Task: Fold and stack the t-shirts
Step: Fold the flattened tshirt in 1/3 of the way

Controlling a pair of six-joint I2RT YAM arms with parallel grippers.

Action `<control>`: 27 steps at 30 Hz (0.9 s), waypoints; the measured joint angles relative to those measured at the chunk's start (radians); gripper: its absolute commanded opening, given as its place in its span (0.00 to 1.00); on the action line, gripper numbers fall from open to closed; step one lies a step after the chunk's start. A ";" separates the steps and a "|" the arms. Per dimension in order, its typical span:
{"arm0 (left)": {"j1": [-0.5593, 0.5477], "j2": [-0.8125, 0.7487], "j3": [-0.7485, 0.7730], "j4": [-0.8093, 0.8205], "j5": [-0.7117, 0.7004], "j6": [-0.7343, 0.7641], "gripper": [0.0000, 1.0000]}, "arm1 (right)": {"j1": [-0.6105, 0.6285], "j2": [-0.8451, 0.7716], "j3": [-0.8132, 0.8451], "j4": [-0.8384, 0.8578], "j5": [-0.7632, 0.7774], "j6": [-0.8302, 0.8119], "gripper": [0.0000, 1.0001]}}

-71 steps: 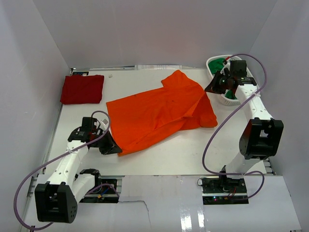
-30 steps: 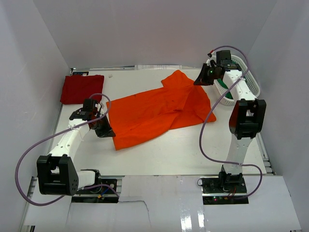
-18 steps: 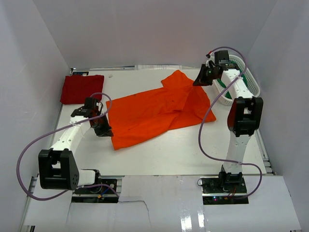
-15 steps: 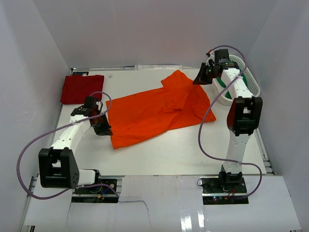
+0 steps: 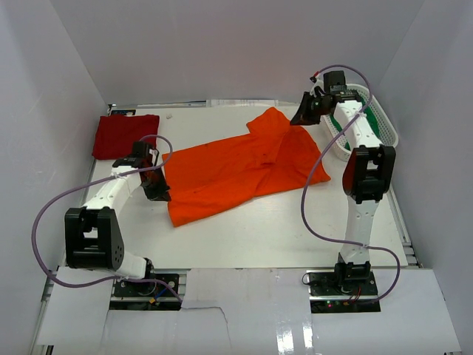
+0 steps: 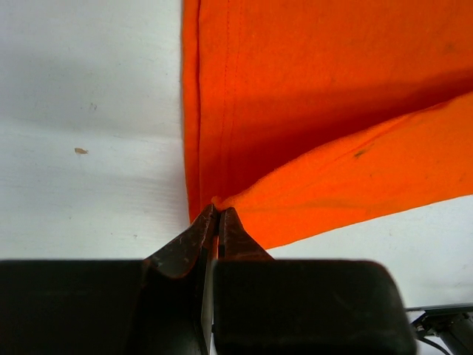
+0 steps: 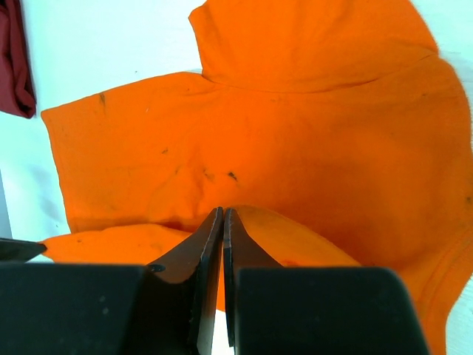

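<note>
The orange t-shirt [image 5: 244,170] lies spread and creased across the middle of the table. My left gripper [image 5: 158,188] is shut on its left hem; in the left wrist view the tips [image 6: 218,209] pinch a raised fold of orange cloth [image 6: 332,111]. My right gripper [image 5: 300,118] is shut on the shirt's far right edge, and the right wrist view shows the tips [image 7: 222,213] holding a lifted fold above the spread orange t-shirt [image 7: 281,140]. A dark red t-shirt [image 5: 126,136] lies folded at the far left. A green t-shirt [image 5: 373,124] sits in the basket.
The white mesh basket [image 5: 390,137] stands at the far right, beside the right arm. White walls close in the table on three sides. A corner of the dark red t-shirt [image 7: 13,66] shows at the left edge of the right wrist view.
Both grippers have moved toward the back wall, still shut on the orange shirt. The shirt's left hem slid back and left, and the cloth now lies flatter between the two grips.
</note>
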State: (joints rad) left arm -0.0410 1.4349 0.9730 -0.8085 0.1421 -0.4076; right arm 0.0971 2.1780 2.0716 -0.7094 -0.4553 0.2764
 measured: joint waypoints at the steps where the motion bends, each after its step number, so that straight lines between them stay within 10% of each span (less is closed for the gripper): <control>1: 0.000 0.009 0.001 0.004 -0.003 0.000 0.02 | 0.003 0.006 0.001 0.001 -0.002 0.000 0.08; 4: 0.000 0.034 0.009 0.013 -0.010 0.000 0.09 | 0.010 0.032 0.007 -0.003 -0.009 -0.002 0.54; 8: 0.000 0.074 0.024 0.026 -0.024 0.008 0.43 | 0.016 0.069 0.025 -0.014 0.001 -0.004 0.72; 12: 0.001 0.079 0.025 0.031 -0.061 0.002 0.58 | 0.018 0.047 -0.008 -0.011 0.055 -0.021 0.74; 27: 0.003 -0.006 0.010 0.068 0.085 -0.013 0.60 | 0.018 -0.418 -0.634 0.008 0.380 -0.124 0.65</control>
State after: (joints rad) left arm -0.0380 1.4288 0.9825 -0.7406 0.2272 -0.4202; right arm 0.1154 1.7603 1.4372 -0.7013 -0.0757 0.1520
